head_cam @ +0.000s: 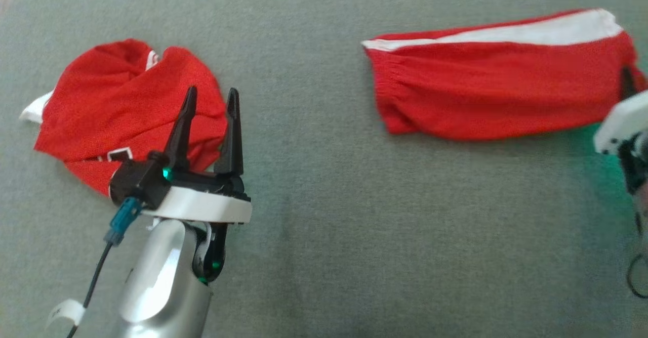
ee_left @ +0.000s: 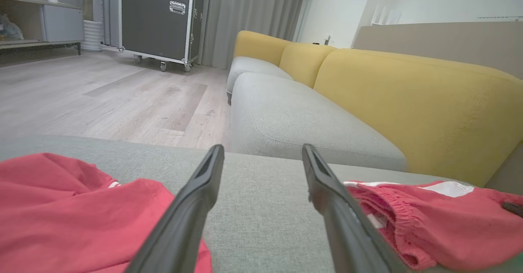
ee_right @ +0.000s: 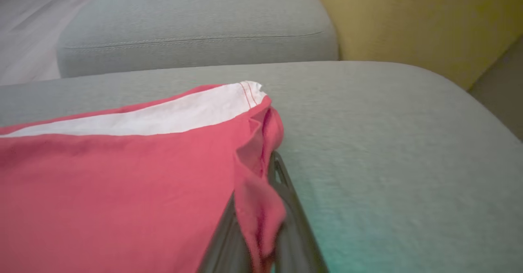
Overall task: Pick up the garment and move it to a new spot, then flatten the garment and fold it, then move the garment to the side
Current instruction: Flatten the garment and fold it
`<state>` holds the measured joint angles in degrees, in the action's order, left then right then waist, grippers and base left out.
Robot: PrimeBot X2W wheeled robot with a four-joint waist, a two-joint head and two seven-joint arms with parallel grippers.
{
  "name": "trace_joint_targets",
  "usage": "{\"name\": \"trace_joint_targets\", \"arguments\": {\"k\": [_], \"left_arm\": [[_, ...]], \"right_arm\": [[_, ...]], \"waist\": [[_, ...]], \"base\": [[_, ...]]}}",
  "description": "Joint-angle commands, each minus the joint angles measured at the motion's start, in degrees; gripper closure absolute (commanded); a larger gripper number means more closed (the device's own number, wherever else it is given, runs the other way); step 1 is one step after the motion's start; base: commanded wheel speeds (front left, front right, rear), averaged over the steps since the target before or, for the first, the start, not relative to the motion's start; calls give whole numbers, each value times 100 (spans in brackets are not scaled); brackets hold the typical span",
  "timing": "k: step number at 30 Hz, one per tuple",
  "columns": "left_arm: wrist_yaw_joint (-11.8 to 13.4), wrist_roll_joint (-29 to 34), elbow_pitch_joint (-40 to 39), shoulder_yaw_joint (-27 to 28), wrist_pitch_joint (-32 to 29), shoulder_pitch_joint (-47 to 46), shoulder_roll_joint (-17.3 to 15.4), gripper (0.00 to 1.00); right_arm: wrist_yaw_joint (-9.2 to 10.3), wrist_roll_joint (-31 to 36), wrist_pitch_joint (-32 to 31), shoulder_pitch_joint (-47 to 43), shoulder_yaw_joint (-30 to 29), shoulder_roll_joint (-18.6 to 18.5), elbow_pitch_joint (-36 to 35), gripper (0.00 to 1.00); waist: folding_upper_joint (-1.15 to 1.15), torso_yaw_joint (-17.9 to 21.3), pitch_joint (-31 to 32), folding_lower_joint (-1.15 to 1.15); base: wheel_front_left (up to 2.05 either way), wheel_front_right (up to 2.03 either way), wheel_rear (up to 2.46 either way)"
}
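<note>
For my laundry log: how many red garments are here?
2. A crumpled garment lies at the left, by the open left pincer; a flat garment lies at the right, its right end pinched by the right pincer.

On a grey cushion point(head_cam: 314, 201), the left pincer point(head_cam: 212, 91) hovers with its two dark fingers spread over the right edge of a crumpled red garment point(head_cam: 116, 95), while well apart to the right a long red garment point(head_cam: 496, 85) with a white stripe lies flat, the right pincer point(head_cam: 628, 82) at its right end.
</note>
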<state>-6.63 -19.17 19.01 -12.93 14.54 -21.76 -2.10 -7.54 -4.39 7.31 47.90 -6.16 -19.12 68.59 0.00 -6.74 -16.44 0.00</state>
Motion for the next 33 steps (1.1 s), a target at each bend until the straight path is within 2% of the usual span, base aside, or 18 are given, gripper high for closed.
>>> {"name": "trace_joint_targets", "arguments": {"k": [1, 6, 16, 23, 33], "left_arm": [[-34, 34, -205, 205, 46, -33, -78, 0], [-44, 45, -223, 223, 46, 39, -78, 0], [-62, 77, -147, 295, 46, 171, -78, 0], [-69, 102, -129, 410, 46, 349, -78, 0], [-75, 136, -155, 451, 46, 547, -78, 0]], "right_arm": [[5, -59, 97, -22, 16, -135, -156, 100], [5, -89, 211, -140, -165, -211, -124, 100], [5, -57, 446, -26, -86, 215, -270, 100], [5, -240, 526, 97, 384, 747, -563, 100], [5, -852, 481, -4, 1480, 1312, -1030, 100]], "waist": [[0, 98, 94, 0], [0, 145, 147, 0], [0, 102, 354, 0], [0, 89, 650, 0], [0, -191, 874, 0]], "base": [[0, 0, 0], [0, 0, 0], [0, 0, 0], [0, 0, 0], [0, 0, 0]]}}
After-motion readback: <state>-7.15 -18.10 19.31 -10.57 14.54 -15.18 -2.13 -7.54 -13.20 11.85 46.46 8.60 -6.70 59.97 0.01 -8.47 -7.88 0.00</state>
